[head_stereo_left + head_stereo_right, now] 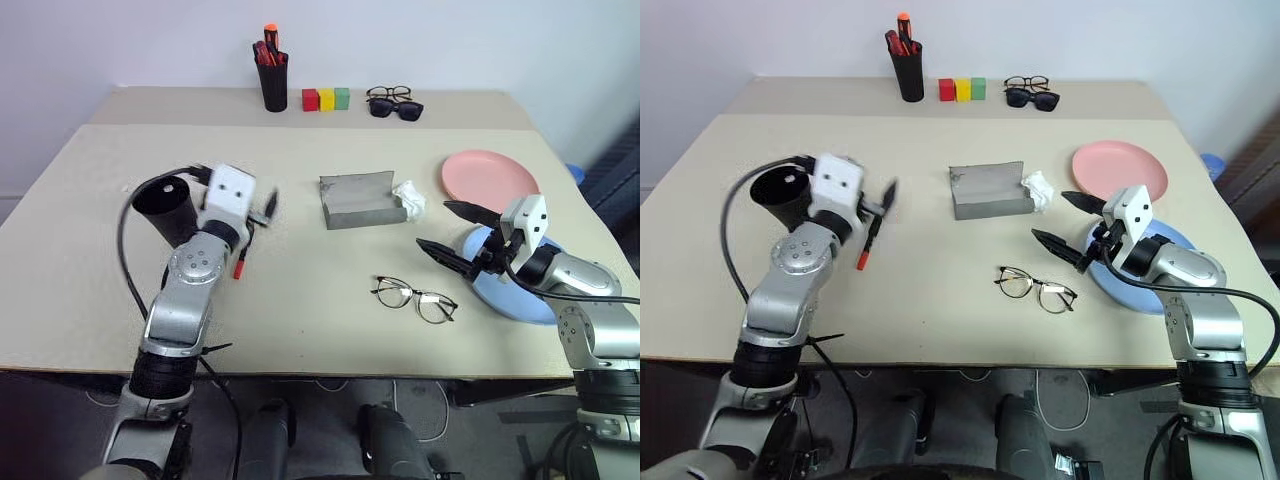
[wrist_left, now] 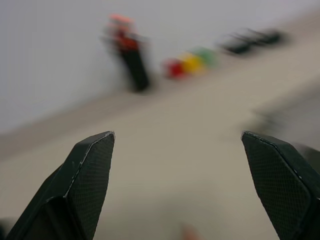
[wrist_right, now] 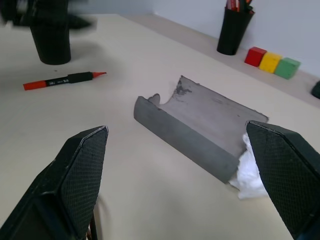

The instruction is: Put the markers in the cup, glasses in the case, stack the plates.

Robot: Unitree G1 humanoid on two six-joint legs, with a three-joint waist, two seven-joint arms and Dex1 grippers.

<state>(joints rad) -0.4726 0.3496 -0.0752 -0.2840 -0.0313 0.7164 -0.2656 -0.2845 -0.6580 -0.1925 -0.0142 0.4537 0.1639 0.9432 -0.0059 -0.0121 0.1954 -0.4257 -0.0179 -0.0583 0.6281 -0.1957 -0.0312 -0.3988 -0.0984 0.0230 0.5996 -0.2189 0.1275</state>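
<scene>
The black cup (image 1: 163, 208) stands at the table's left, and a small pale tip shows inside its mouth. My left gripper (image 2: 177, 135) hovers just right of the cup, pointing level toward the back wall, open with nothing between its fingers (image 1: 270, 207). The red marker (image 1: 240, 266) lies on the table just below that hand. At the centre sits the grey case (image 1: 360, 200), open. The wire-rimmed glasses (image 1: 415, 298) lie in front of it. My right gripper (image 1: 434, 225) is open and empty, over the near-left edge of the blue plate (image 1: 525, 300). The pink plate (image 1: 490, 177) lies behind.
A crumpled white cloth (image 1: 410, 200) rests against the case's right end. At the back edge stand a black pen holder (image 1: 272, 85) with red and orange markers, three coloured blocks (image 1: 326, 98), black sunglasses (image 1: 396, 109) and dark-framed spectacles (image 1: 388, 93).
</scene>
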